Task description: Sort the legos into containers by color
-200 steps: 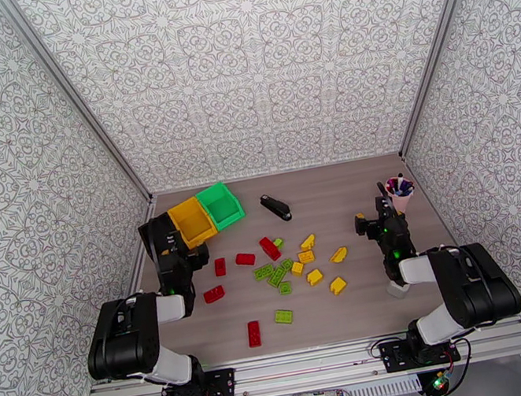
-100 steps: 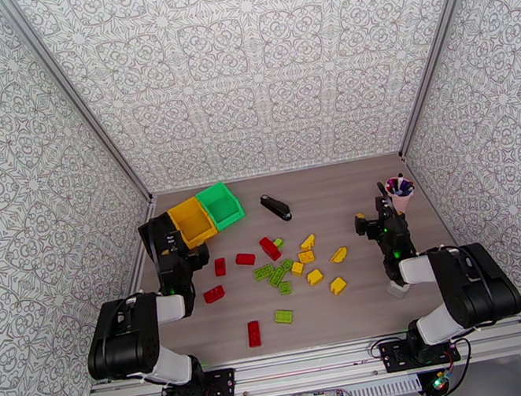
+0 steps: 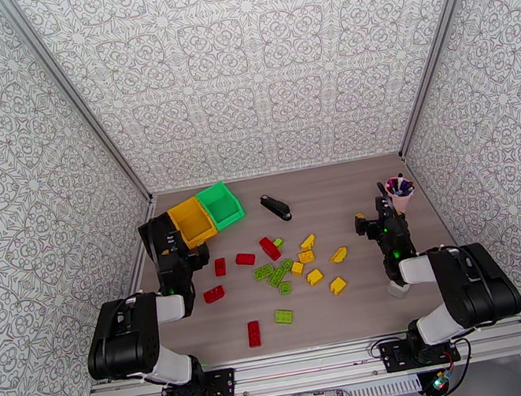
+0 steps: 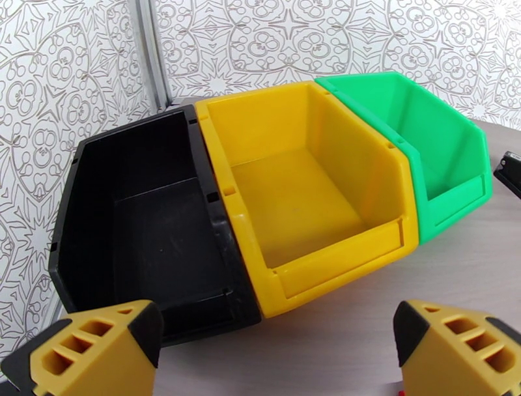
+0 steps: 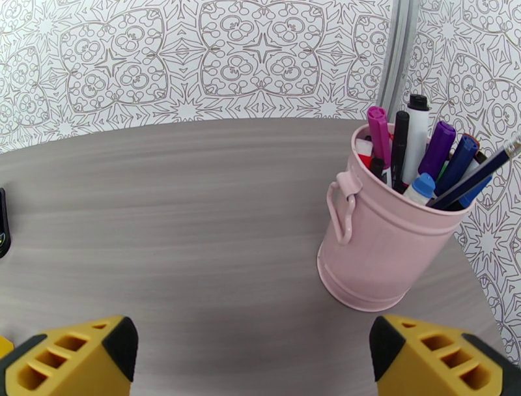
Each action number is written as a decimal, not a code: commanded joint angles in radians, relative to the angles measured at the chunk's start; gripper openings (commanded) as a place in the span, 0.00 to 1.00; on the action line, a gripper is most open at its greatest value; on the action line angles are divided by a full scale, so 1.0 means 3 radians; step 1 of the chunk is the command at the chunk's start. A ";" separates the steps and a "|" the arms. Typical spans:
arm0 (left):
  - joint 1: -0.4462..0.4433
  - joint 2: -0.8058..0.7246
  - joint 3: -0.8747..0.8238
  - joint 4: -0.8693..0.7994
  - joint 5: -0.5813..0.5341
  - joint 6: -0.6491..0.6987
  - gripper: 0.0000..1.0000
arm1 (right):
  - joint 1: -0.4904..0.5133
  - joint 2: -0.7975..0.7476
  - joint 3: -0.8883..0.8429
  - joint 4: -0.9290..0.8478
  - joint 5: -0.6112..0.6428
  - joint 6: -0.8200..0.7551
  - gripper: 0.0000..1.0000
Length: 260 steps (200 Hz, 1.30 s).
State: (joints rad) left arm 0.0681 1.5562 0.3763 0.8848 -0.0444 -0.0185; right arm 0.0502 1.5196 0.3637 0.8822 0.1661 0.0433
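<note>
The legos lie loose on the mid table: red ones (image 3: 245, 259) to the left, lime green ones (image 3: 277, 277) in the middle, yellow ones (image 3: 315, 276) to the right. The containers stand in a row at the back left, all with nothing in them: black bin (image 4: 143, 234), yellow bin (image 4: 306, 195), green bin (image 4: 430, 143). My left gripper (image 4: 273, 355) is open just in front of the black and yellow bins, holding nothing. At the right, my right gripper (image 5: 254, 358) stands open over bare table, facing the pink cup.
A pink cup of pens (image 5: 384, 247) stands at the back right (image 3: 400, 191). A black stapler-like object (image 3: 276, 207) lies behind the legos, right of the green bin. Patterned walls close the table at the back and both sides.
</note>
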 commanded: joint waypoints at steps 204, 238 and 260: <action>-0.0761 -0.2464 0.0856 -0.4241 0.0574 -0.2667 0.99 | -0.0024 -0.1733 0.1516 -0.5195 -0.1416 0.1640 0.72; -0.1586 -0.2633 0.0588 -0.4081 0.0084 -0.3053 0.99 | 0.0176 -0.1539 0.1275 -0.5052 -0.1541 0.1899 0.72; -0.1911 -0.2544 0.0686 -0.4288 -0.0034 -0.3094 0.99 | 0.0402 -0.1485 0.1210 -0.4990 -0.1516 0.2031 0.73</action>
State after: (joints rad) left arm -0.4301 0.7818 0.5652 -0.3489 0.0174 -0.8661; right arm 0.1059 1.0653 0.7517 -0.6102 -0.2382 0.5804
